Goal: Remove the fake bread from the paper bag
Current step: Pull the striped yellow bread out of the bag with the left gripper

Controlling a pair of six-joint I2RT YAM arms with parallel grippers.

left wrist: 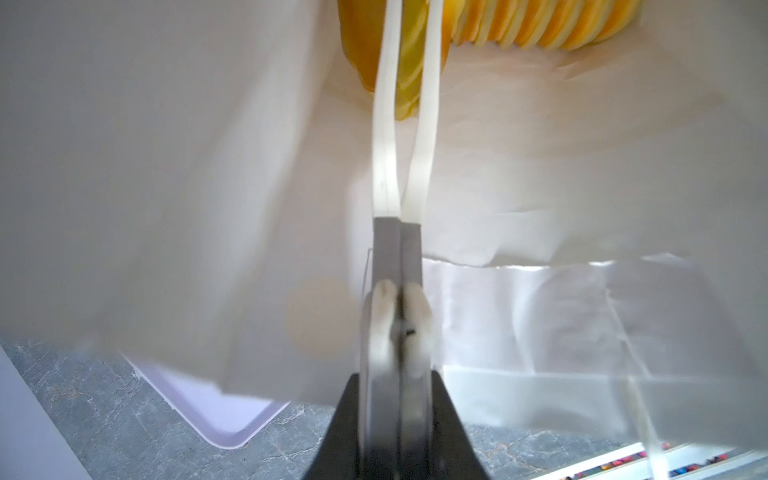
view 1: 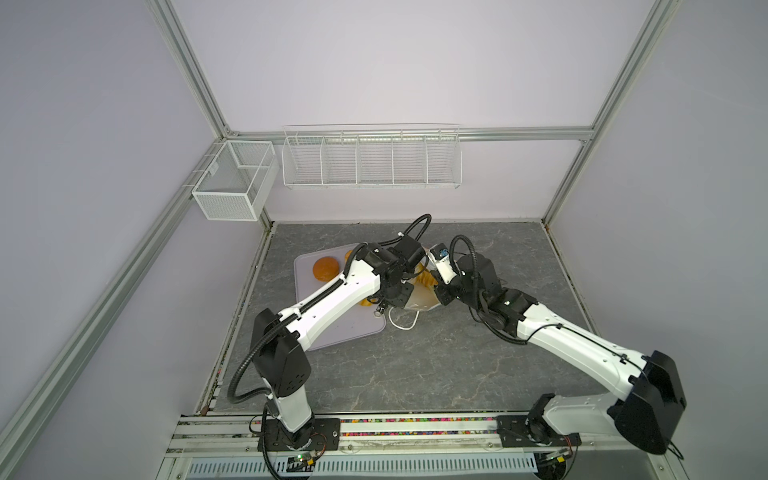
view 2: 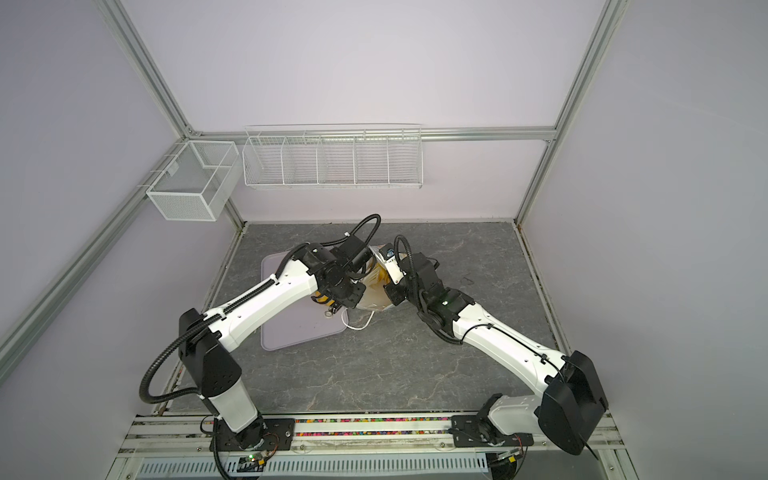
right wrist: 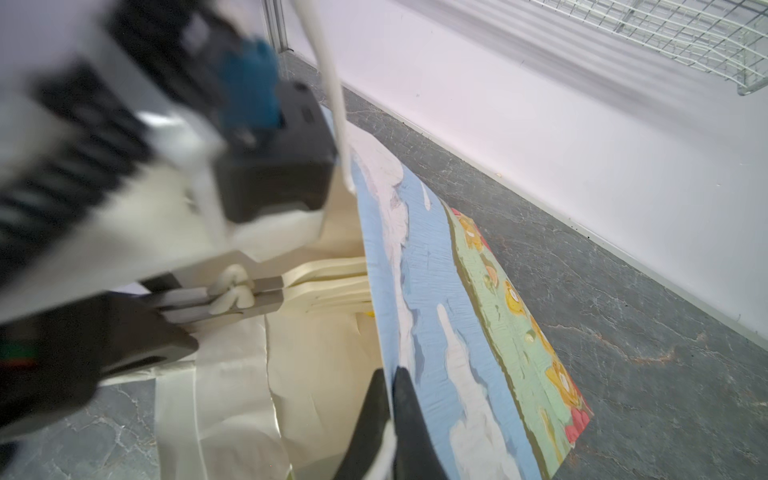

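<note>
1. Now my left pincer [left wrist: 410,50] reaches inside the paper bag [left wrist: 166,166], clamped onto a ridged fake bread [left wrist: 357,54].
2. My right pincer [right wrist: 390,399] pinches the bag's printed wall.
3. In a top view, the bag sits mid-frame; one bun [view 1: 325,268] lies on the tray [view 1: 305,274], left of centre.

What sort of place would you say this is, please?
Probably a robot test cell: an aluminium frame with plain walls, two arms bolted to a front rail, and wire baskets hung up behind.

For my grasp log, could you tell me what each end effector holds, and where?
Right end effector: the paper bag, by its printed wall's edge. Left end effector: seemingly a bread roll, at its end.
</note>
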